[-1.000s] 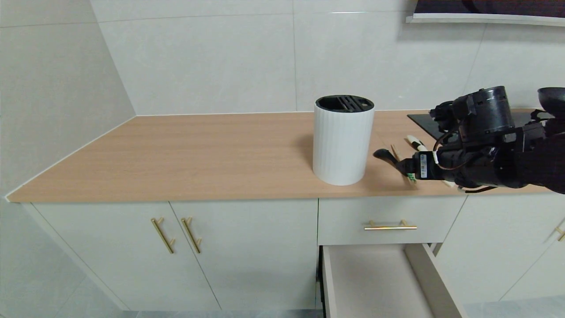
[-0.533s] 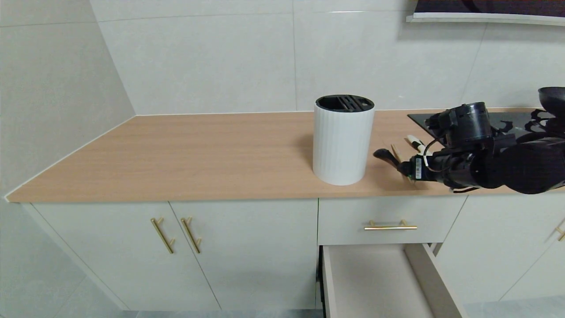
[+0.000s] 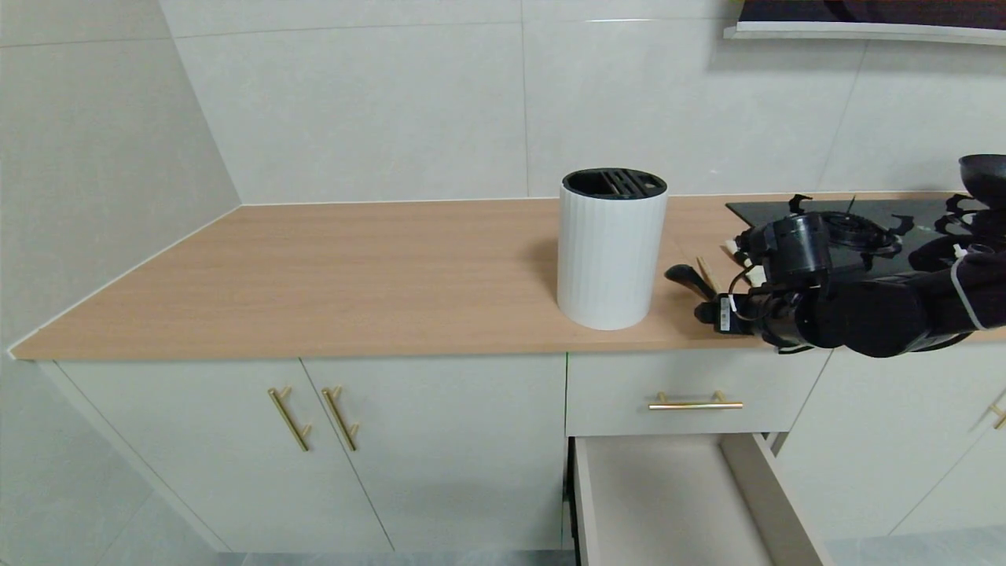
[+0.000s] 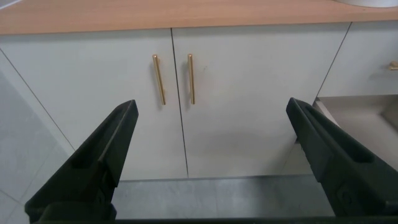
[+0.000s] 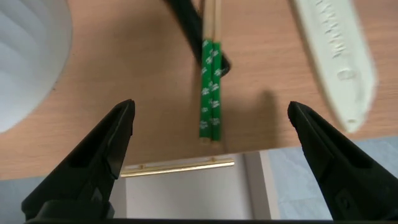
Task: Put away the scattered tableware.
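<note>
Right gripper hovering over the chopsticks, nothing grabbed

The open drawer (image 3: 668, 503) is nearest. Above it, at the counter's front edge, the right gripper (image 5: 209, 106) is spread wide and empty, with the chopsticks (image 5: 211, 121) flat on the counter under the gap. A black utensil (image 3: 682, 277) and a white utensil (image 5: 336, 56) lie just past them, beside the white holder (image 3: 611, 248). The left gripper (image 4: 209, 104) is also wide open and empty, facing the cabinet doors (image 4: 249, 93).

Head camera high over counter (image 3: 354, 275); left wrist low, toward shared cabinet doors (image 4: 217, 124); right wrist close above chopsticks (image 5: 211, 93).
</note>
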